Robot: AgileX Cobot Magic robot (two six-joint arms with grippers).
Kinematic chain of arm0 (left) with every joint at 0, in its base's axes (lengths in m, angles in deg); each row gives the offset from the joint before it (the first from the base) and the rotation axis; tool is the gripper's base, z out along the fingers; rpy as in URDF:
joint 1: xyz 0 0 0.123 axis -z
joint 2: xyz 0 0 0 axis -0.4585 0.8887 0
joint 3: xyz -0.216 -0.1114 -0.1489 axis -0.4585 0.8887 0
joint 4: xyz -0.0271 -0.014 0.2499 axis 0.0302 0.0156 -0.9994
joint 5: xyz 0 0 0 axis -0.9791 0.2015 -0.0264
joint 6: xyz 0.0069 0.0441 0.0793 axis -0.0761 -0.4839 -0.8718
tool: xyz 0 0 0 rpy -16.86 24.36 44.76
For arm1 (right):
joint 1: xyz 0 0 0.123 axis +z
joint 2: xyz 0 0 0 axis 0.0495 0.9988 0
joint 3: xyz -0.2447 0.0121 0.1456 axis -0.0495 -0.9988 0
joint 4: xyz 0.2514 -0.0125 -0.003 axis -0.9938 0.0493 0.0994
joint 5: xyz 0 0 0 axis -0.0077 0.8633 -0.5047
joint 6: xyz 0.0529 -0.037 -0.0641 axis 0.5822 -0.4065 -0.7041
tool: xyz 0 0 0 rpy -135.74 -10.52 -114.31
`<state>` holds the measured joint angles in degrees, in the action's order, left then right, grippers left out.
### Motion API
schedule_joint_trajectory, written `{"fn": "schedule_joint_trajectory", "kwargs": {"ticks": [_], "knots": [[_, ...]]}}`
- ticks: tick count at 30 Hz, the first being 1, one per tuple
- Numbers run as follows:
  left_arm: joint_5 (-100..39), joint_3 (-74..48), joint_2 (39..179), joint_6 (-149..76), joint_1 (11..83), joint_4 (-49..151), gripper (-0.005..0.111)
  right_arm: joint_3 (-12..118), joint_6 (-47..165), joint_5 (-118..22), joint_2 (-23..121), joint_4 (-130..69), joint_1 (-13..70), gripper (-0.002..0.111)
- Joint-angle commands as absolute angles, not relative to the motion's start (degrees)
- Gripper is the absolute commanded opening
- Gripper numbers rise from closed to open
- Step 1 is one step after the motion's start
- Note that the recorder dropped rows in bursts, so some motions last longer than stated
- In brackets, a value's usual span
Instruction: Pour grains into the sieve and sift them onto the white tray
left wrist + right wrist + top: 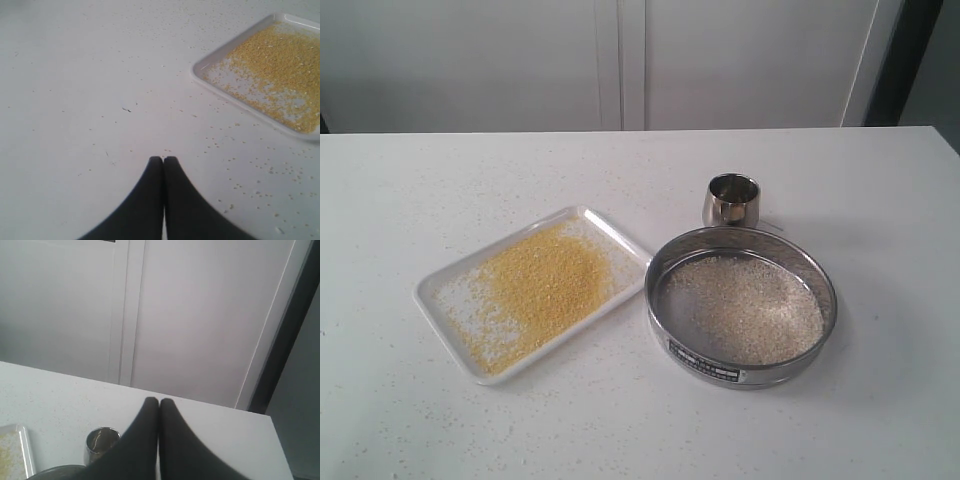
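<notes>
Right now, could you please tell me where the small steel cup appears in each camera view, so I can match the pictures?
Exterior view: the small steel cup stands upright just behind the sieve, right of centre.
Left wrist view: not in it.
Right wrist view: the cup sits beside the shut right gripper, near the picture's lower edge.
Shared landmark: the white tray of yellow grains shows in all three views.
</notes>
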<state>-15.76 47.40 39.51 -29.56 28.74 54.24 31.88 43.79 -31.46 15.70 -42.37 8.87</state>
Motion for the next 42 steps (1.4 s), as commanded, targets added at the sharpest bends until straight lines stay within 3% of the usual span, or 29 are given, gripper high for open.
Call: {"fn": "schedule_joint_trajectory", "kwargs": {"ticks": [1,18,42], "knots": [[-15.87,47.67,39.28,-29.56,28.59,54.88,0.000,31.64,46.21,-31.64,15.31,-42.69,9.04,0.000],[-15.87,47.67,39.28,-29.56,28.59,54.88,0.000,28.87,56.22,-31.44,9.99,-39.01,9.04,0.000],[-15.87,47.67,39.28,-29.56,28.59,54.88,0.000,6.62,59.60,-31.55,-9.67,-37.29,9.04,0.000]]}}
